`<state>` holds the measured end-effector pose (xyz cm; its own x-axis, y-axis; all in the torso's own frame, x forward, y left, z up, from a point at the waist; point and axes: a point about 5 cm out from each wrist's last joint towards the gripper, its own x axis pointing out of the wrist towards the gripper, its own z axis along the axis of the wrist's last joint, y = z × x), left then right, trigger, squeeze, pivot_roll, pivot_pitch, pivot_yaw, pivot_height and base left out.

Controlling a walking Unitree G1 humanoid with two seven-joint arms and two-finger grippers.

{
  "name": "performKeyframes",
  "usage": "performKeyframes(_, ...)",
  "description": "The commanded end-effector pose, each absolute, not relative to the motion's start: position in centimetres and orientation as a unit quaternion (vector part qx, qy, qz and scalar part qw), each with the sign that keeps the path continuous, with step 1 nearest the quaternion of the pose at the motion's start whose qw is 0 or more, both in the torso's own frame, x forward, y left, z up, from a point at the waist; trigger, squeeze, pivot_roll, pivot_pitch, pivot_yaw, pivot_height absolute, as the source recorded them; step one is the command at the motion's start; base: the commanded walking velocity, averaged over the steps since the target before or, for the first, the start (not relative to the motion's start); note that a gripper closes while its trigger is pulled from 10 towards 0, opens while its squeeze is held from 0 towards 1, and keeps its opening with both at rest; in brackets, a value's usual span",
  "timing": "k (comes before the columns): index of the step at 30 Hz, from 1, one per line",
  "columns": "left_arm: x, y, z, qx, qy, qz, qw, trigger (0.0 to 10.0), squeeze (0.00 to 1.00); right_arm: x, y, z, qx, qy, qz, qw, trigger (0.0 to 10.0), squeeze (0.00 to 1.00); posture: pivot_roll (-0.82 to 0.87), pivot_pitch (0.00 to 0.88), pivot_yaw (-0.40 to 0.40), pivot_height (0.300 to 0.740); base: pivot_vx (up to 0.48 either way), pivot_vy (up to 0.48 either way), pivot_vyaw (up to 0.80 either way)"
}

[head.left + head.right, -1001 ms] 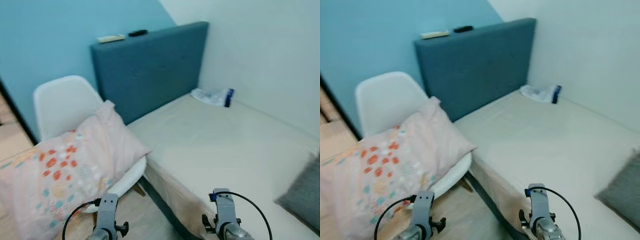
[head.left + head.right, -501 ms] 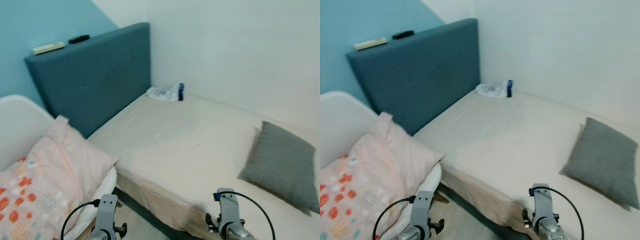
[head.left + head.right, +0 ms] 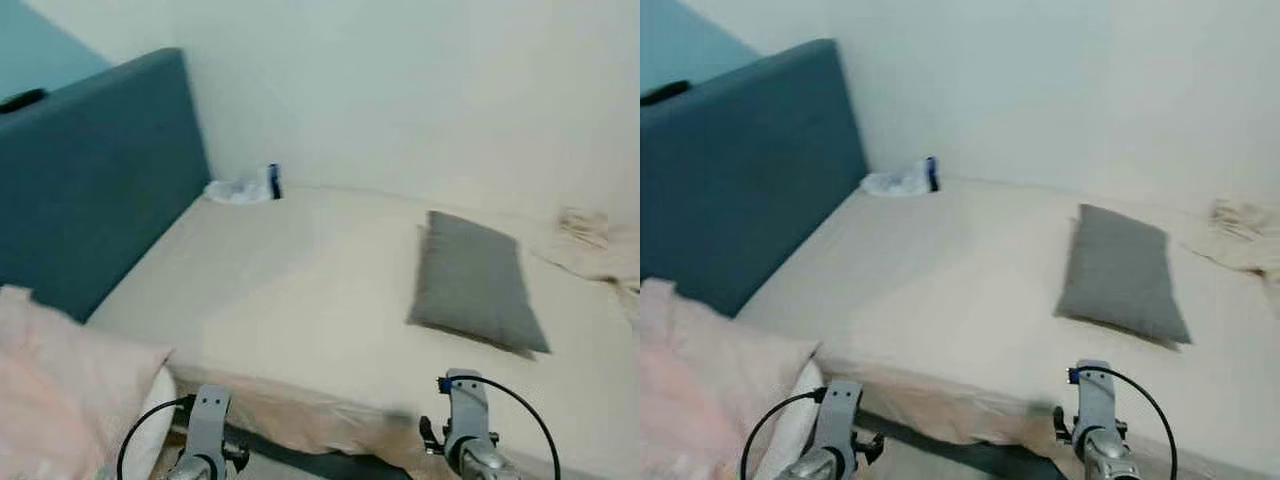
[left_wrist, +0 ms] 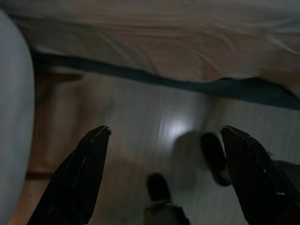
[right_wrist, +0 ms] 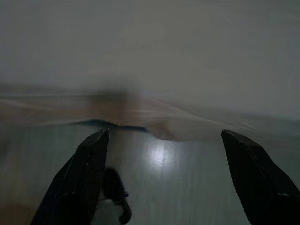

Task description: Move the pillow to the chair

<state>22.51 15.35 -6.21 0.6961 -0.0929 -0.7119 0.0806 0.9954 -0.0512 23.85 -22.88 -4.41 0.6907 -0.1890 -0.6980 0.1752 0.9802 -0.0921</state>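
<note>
Pink fabric is showing at the far left, where the patterned pillow (image 3: pixel 55 400) is lying on the white chair (image 3: pixel 150 425), whose rim is curving out just beside the bed's near corner. Behind it, the dark blue headboard (image 3: pixel 95 180) is standing against the wall, with a small black object (image 3: pixel 665 92) lying on its top edge. Low in front, the left pincer (image 4: pixel 161 178) is hanging over the pale floor (image 4: pixel 154 126) beside the bed's edge, its two black fingers (image 4: pixel 82 173) spreading wide apart and holding nothing; a cable is looping from its wrist. The bed (image 3: pixel 300 290) is stretching across the middle under a cream sheet. In its far corner, where the headboard is meeting the white wall, a crumpled clear bag with a dark blue end (image 3: pixel 245 187) is lying. Further right, a grey pillow (image 3: pixel 472 280) is resting flat on the sheet, well apart from the bag. Below it, the right pincer (image 5: pixel 161 183) is hanging near the bed's edge over the floor, its fingers likewise spreading wide and empty. At the far right, a rumpled beige cloth (image 3: pixel 1245 230) is bunching up on the bed.
</note>
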Motion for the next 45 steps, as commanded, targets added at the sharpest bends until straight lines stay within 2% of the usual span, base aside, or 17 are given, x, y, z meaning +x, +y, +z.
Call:
performKeyframes(1, 22.1, 15.8, -6.5, -0.001, 0.395, -0.045, 0.917, 10.0, 0.0, 23.9, -22.2, -4.5, 0.0, 0.379, -0.096, 0.92, 10.0, 0.0, -0.05, 0.0, 0.03, 0.74, 0.0, 0.0, -0.79)
performKeyframes(24, 23.1, 15.6, -5.8, 0.003, 0.376, -0.052, 0.925, 10.0, 0.0, 24.9, -22.0, -3.9, -0.001, 0.363, -0.097, 0.927, 10.0, 0.0, -0.06, 0.0, 0.03, 0.74, 0.0, 0.0, -0.79)
performKeyframes(32, 23.2, 15.8, -5.7, 0.006, 0.374, -0.043, 0.926, 10.0, 0.0, 25.4, -21.2, -3.6, 0.007, 0.348, -0.075, 0.934, 10.0, 0.0, -0.05, 0.0, 0.028, 0.74, 0.0, 0.0, -0.79)
performKeyframes(38, 23.1, 16.1, -5.8, 0.013, 0.381, -0.038, 0.924, 10.0, 0.0, 25.6, -20.5, -3.6, 0.0, 0.343, -0.046, 0.938, 10.0, 0.0, -0.05, 0.0, 0.027, 0.74, 0.0, 0.0, 0.0)
performKeyframes(45, 22.7, 16.2, -6.1, 0.019, 0.388, -0.037, 0.921, 10.0, 0.0, 25.5, -19.9, -3.7, -0.005, 0.342, -0.031, 0.939, 10.0, 0.0, -0.05, 0.0, 0.028, 0.74, 0.0, -0.401, 0.0)
